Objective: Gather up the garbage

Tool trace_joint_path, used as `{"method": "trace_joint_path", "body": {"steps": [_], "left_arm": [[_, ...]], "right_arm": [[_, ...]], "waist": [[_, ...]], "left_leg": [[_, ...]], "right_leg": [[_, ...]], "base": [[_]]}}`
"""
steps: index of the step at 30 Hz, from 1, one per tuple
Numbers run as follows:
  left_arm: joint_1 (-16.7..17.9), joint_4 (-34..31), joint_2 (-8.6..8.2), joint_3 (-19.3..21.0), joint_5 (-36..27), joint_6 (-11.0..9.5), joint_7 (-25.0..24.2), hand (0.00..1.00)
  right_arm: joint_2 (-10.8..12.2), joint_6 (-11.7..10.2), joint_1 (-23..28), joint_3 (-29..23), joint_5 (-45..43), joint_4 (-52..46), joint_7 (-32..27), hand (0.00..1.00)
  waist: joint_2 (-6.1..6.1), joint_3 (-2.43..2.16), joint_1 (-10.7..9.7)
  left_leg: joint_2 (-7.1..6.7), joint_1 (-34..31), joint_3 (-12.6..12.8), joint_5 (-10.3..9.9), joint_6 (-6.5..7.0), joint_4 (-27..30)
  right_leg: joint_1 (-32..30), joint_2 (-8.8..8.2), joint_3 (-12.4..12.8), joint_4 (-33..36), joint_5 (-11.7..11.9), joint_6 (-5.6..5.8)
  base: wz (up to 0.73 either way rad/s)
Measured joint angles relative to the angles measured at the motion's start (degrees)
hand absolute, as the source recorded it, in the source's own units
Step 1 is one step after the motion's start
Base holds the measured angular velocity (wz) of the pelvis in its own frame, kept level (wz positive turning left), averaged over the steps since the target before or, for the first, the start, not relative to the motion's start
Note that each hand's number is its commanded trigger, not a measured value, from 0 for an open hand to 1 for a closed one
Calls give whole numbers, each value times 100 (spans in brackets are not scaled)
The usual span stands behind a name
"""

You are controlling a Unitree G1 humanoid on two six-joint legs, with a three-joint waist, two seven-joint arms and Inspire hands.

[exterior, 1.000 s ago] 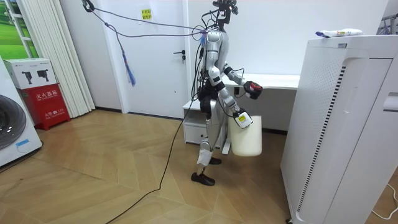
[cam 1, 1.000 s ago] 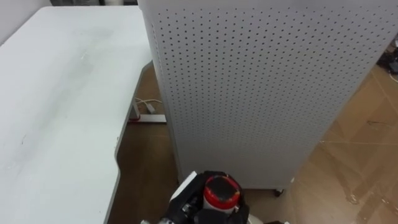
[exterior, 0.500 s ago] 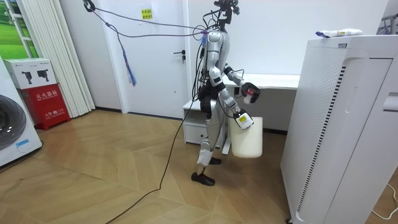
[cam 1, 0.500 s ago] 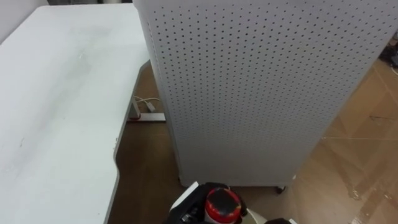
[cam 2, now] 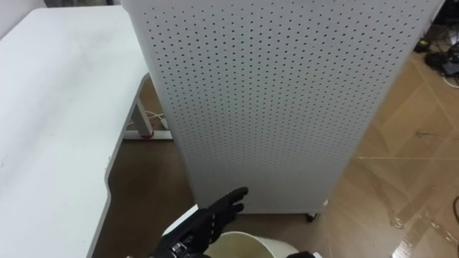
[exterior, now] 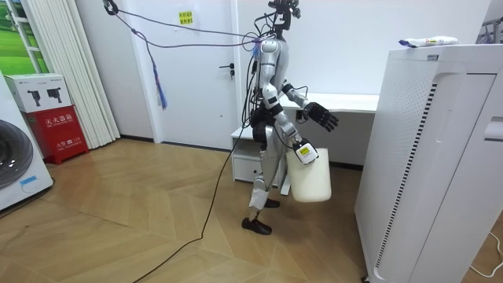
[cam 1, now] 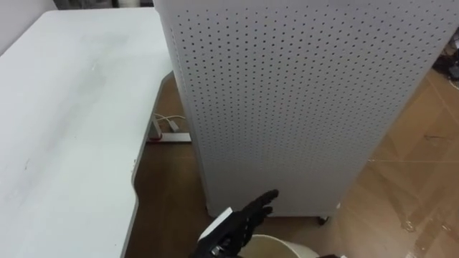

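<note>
Left hand [cam 1: 240,222] hovers bottom center, fingers spread and empty, right over the white bin [exterior: 312,179], probably so dropped trash lands inside.

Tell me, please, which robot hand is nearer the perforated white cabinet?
Left. The left robot hand stretches open toward the cabinet, short of it; the right robot hand is farther back, at the bucket.
</note>
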Motion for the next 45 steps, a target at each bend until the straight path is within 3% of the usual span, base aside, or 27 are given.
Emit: {"method": "trace_joint_path", "body": {"steps": [6,9,13,18,23,25,31,35,41,44,45], "left_arm": [[-7,-326,-36,12,33,37,-3,0],[-11,-415,-39,16,161,38,13,0],[-16,-656,-83,122,781,37,29,0],[-30,-1237,-20,313,1331,-24,293,0],[-24,-1619,-31,786,2061,-109,685,0],[-26,-1825,-49,1108,2475,-162,1039,0],[-34,-2256,-60,1509,3594,-463,2184,0],[-31,-2577,-51,1687,3997,-493,2766,0],[-42,-2908,-32,2080,4718,-798,3555,0],[-41,-2916,64,2121,4718,-818,3916,0],[-41,-2912,96,2164,4712,-822,4022,0]], "right_arm": [[2,13,27,-21,-1,-7,-48,100],[-2,12,27,-51,-2,-58,-52,100],[19,12,35,-236,1,-101,-84,100],[14,-3,152,-397,64,-378,-324,100],[15,-63,194,-413,-41,-392,-382,100],[15,-74,278,-411,-30,-424,-374,100],[19,-97,358,-426,-11,-438,-371,100],[18,-117,530,-461,-10,-483,-362,100],[17,-178,687,-582,-36,-428,-218,100],[30,-178,744,-574,-14,-428,-164,100],[32,-183,744,-571,-24,-428,-166,100]], "waist": [[-6,-6,-66],[-15,-39,-143],[-18,-36,-210],[-31,-33,-224],[-85,-30,-84],[-120,-43,20],[-123,-50,21],[-111,-58,48],[-92,-70,108],[-101,-61,210],[-110,-56,251]], "left_leg": [[-8,102,18,1,2,3],[1,143,111,6,11,3],[17,231,253,4,18,5],[60,300,423,-29,59,66],[146,568,783,-98,31,-6],[195,656,913,-136,-14,-21],[276,748,977,-188,-83,-45],[319,896,975,-216,-133,-119],[421,1120,970,-279,-224,-88],[585,1101,982,-454,-318,323],[685,996,979,-532,-364,739]], "right_leg": [[95,-18,-21,18,0,0],[99,-17,34,62,0,0],[71,-16,192,160,-1,0],[-10,-5,291,221,-5,-2],[-14,-8,284,315,14,-25],[-12,4,228,310,45,-47],[35,23,-45,301,76,-78],[177,99,-43,176,88,-99],[411,165,-201,97,102,-127],[448,216,-373,241,-1,-249],[421,220,-441,402,-95,-300]], "base": [[-1],[-9],[-19],[-18],[-41],[-40],[-13],[-9],[-9],[-24],[-44]]}}
